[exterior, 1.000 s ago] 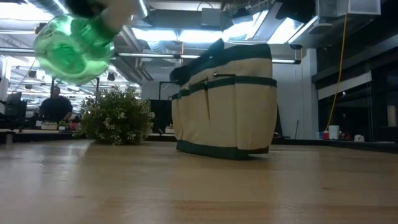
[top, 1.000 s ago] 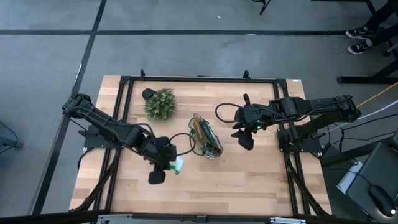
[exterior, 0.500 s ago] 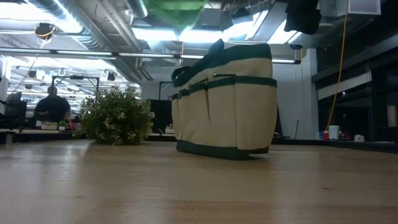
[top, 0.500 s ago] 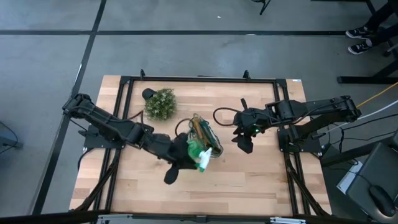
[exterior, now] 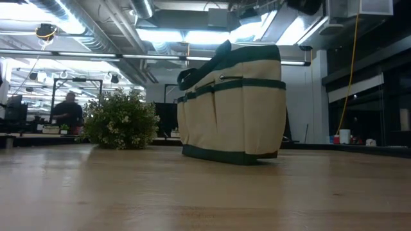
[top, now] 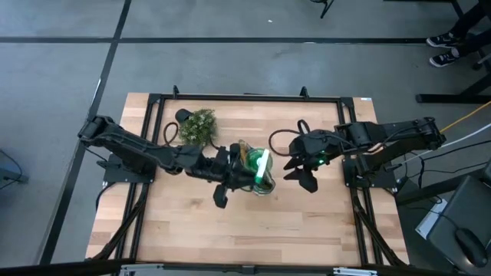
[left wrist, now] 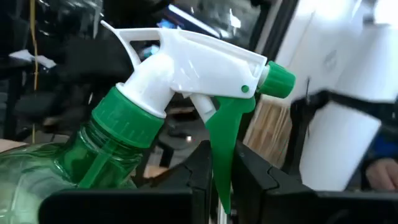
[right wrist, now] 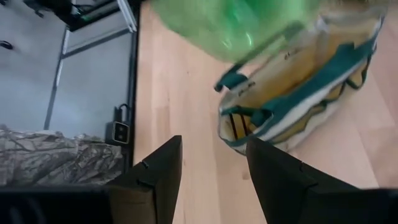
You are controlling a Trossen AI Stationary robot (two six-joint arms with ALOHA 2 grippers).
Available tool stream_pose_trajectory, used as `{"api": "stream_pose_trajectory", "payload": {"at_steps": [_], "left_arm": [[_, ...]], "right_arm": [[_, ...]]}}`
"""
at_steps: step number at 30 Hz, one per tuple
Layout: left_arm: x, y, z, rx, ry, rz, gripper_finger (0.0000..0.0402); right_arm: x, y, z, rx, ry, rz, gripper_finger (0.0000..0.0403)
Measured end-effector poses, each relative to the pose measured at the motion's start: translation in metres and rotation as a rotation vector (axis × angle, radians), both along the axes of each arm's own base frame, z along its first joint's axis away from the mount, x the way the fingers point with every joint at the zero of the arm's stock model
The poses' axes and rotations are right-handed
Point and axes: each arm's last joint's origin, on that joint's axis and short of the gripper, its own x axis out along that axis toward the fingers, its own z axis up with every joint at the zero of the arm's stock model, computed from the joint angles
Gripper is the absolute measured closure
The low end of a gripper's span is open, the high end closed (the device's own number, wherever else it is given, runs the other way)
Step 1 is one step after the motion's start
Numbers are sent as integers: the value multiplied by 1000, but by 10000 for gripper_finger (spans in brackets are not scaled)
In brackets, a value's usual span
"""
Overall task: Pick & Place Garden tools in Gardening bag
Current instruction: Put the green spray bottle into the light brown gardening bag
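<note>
High view: the left gripper (top: 244,175), jaws clamped on the green-and-white spray bottle (top: 259,166), holds it above the gardening bag (top: 265,186) mid-bench. Right wrist view: the right gripper (right wrist: 211,180) jaws stand apart, empty, beside the bag.

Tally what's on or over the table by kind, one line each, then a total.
Spray bottles, green with a white trigger head: 1, held over the bag by the left gripper
Gardening bags: 1
Potted plants: 1
Grippers: 2, the right gripper open beside the bag
Total: 5
</note>
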Motion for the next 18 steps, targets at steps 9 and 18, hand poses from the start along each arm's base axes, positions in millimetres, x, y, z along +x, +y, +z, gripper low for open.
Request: {"api": "stream_pose_trajectory", "payload": {"at_steps": [9,18], "left_arm": [[-15,16,-52,-200,-111,134,370],[-7,14,-91,-336,-47,131,369]], "right_arm": [[-14,-3,20,-11,-85,-19,222],[-14,-3,23,-21,-121,-7,222]]}}
